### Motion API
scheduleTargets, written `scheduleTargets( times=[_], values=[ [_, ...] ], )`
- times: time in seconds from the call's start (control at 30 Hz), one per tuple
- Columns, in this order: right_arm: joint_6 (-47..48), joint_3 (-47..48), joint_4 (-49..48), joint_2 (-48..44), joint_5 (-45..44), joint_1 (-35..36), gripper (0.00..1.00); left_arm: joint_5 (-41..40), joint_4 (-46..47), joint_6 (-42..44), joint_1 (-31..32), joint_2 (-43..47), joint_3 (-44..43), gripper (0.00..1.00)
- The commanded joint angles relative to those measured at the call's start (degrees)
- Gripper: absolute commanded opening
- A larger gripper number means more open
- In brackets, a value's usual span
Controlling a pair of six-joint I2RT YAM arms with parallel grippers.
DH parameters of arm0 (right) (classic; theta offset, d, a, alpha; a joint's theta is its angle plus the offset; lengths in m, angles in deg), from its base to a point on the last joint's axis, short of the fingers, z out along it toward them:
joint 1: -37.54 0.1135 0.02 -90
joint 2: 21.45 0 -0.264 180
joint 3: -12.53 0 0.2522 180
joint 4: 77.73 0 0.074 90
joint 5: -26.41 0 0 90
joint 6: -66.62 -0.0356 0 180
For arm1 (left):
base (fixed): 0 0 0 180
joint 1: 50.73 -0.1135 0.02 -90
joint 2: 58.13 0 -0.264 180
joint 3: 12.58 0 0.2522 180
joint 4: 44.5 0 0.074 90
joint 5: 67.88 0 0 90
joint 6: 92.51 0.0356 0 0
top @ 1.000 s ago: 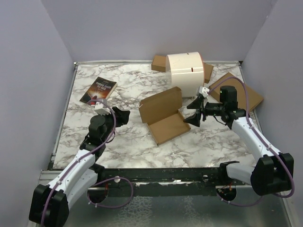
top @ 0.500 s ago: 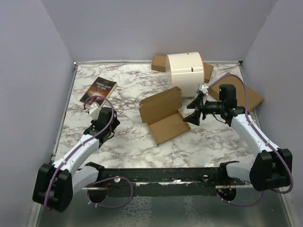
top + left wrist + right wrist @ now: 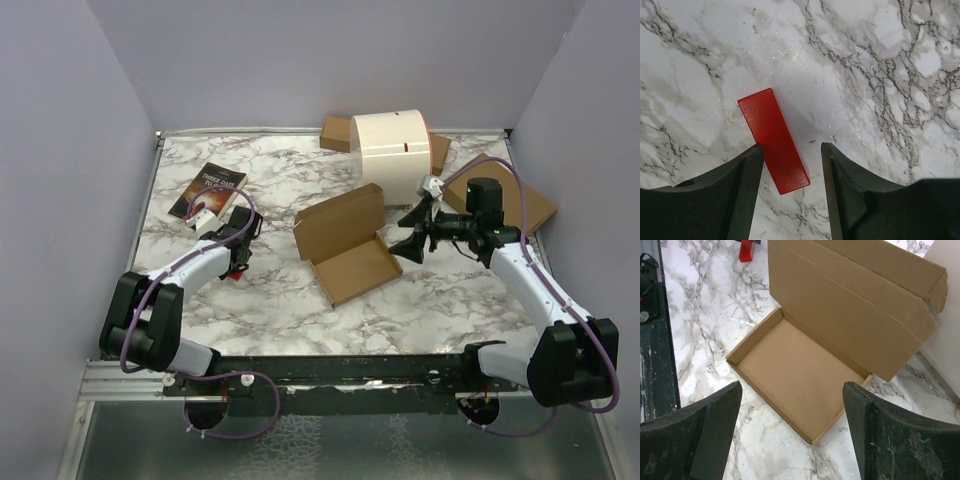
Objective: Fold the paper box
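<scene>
The paper box [image 3: 347,250] lies at the table's middle as an open brown cardboard tray with its lid flap standing up at the far side. In the right wrist view the tray [image 3: 800,372] is empty and the lid [image 3: 855,300] leans back. My right gripper [image 3: 412,238] is open and empty, just right of the box, pointing at it; it also shows in the right wrist view [image 3: 792,385]. My left gripper [image 3: 238,252] is open, left of the box and apart from it. It hangs over a flat red block [image 3: 772,140] on the marble, its jaws astride the block's near end.
A book [image 3: 208,190] lies at the back left. A white cylinder [image 3: 392,150] stands behind the box. Brown cardboard pieces lie at the back [image 3: 337,133] and back right [image 3: 520,195]. The red block also shows in the right wrist view [image 3: 746,250].
My left arm has lowered its gripper and turned it down over the red block. The right gripper has barely moved. The box has not moved.
</scene>
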State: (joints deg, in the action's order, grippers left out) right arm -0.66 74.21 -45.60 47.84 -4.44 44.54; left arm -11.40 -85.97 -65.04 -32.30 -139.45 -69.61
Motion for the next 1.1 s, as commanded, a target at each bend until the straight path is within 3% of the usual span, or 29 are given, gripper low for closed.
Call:
scheduleTargets(
  times=[0.0, 0.17, 0.63, 0.83, 0.87, 0.93, 1.0, 1.07],
  values=[
    [-0.4, -0.7, -1.6, -1.1, -1.1, -0.3, 0.83, -2.2, -3.5, -1.9, -0.3, -1.3, -0.9, 0.52],
    [-0.4, -0.7, -1.6, -1.0, -1.2, -0.4, 0.82, -1.2, -1.4, -2.3, -0.8, -1.7, 1.2, 0.50],
    [-0.4, -0.8, -1.6, -1.2, -1.2, -0.9, 0.82, -0.3, 0.0, -3.2, -1.6, -1.7, 3.6, 0.32],
    [-0.4, -0.9, -1.6, -1.3, -1.0, -1.0, 0.83, 0.8, 1.2, -2.4, -1.6, -1.9, 4.3, 0.34],
    [-0.5, -0.8, -1.6, -1.3, -0.9, -1.0, 0.83, 1.1, 1.3, -2.3, -1.5, -1.9, 4.5, 0.31],
    [-0.5, -0.8, -1.6, -1.3, -0.9, -1.1, 0.83, 1.8, 1.8, -1.3, -1.5, -1.3, 4.5, 0.07],
    [-0.5, -0.8, -1.6, -1.3, -0.8, -1.2, 0.83, 2.6, 1.9, 0.2, -1.5, -0.3, 4.3, 0.00],
    [-0.6, -0.8, -1.6, -1.3, -0.6, -1.2, 0.83, 3.8, 1.7, 2.1, -1.6, 1.0, 4.1, 0.00]
  ],
)
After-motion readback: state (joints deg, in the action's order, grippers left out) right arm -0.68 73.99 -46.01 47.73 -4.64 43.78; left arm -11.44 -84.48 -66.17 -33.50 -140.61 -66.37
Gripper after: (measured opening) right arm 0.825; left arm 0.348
